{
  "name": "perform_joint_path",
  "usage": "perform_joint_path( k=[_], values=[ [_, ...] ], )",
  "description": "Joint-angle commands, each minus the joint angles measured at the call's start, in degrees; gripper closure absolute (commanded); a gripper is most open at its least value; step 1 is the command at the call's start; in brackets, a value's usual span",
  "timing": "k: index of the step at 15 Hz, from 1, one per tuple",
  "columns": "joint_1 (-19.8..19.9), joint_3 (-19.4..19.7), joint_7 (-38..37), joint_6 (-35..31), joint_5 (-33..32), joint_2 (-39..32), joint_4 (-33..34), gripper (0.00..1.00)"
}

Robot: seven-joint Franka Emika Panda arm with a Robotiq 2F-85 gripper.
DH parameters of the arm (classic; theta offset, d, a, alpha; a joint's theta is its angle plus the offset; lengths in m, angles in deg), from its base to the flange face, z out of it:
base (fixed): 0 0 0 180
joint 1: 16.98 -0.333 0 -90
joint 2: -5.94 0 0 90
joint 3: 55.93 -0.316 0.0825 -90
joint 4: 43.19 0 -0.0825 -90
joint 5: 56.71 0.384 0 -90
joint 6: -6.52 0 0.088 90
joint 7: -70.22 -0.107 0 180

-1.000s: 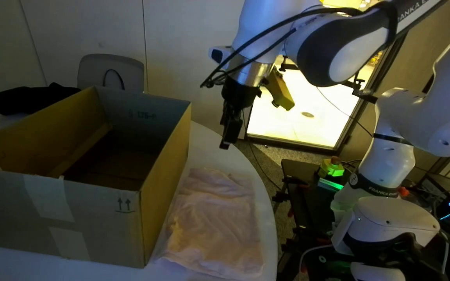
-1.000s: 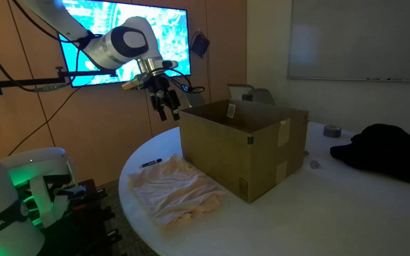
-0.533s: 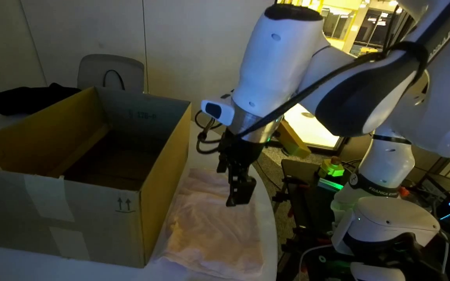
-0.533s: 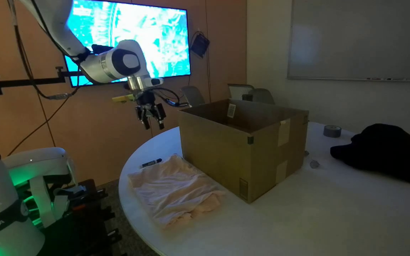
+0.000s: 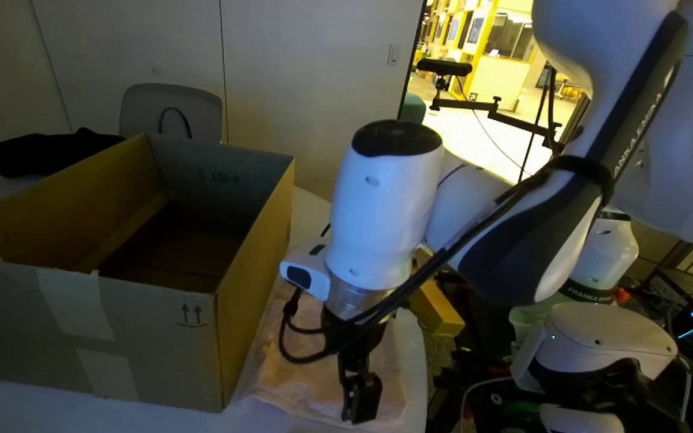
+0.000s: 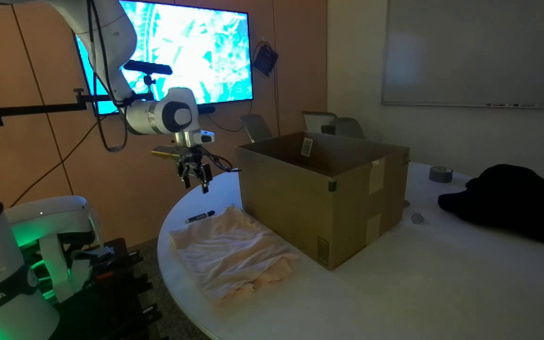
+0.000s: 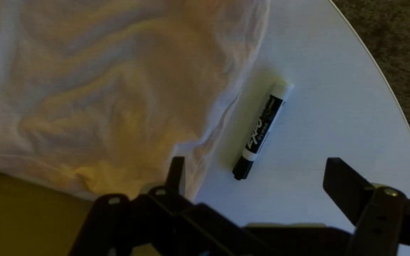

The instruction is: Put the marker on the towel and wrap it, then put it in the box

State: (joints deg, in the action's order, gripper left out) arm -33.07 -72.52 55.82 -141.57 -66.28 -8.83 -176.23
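A black-and-white marker (image 7: 262,128) lies on the table just beside the towel (image 7: 119,89), apart from its edge. In an exterior view the marker (image 6: 200,216) shows at the far end of the pale pink, wrinkled towel (image 6: 234,255). My gripper (image 7: 255,160) is open, its fingers wide apart with nothing held. The marker's black cap end appears between the fingertips in the wrist view. Seen from outside, the gripper (image 6: 196,187) hangs in the air above the marker. The tall brown cardboard box (image 6: 286,208) stands alongside the towel, open at the top.
The round table's edge (image 7: 386,78) runs close by the marker. A box wall (image 7: 12,213) fills the lower left of the wrist view. A tape roll (image 6: 441,174), a small clear scrap (image 6: 417,218) and a black cloth (image 6: 513,203) lie beyond the box.
My arm has come down and swung away from the box's far corner to above the marker's end of the table. The marker, towel and box have stayed put.
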Motion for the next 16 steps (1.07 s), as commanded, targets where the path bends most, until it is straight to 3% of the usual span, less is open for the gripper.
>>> perform_joint_path(
  k=[1,7,16],
  values=[
    [-2.93,1.03,-1.64,-2.60,2.52,-7.66,5.34,0.00],
    [-9.23,6.20,-6.58,-6.84,0.62,-16.23,9.43,0.00],
    [-13.68,11.81,-5.69,-12.89,0.83,-23.31,12.29,0.00]
  ],
)
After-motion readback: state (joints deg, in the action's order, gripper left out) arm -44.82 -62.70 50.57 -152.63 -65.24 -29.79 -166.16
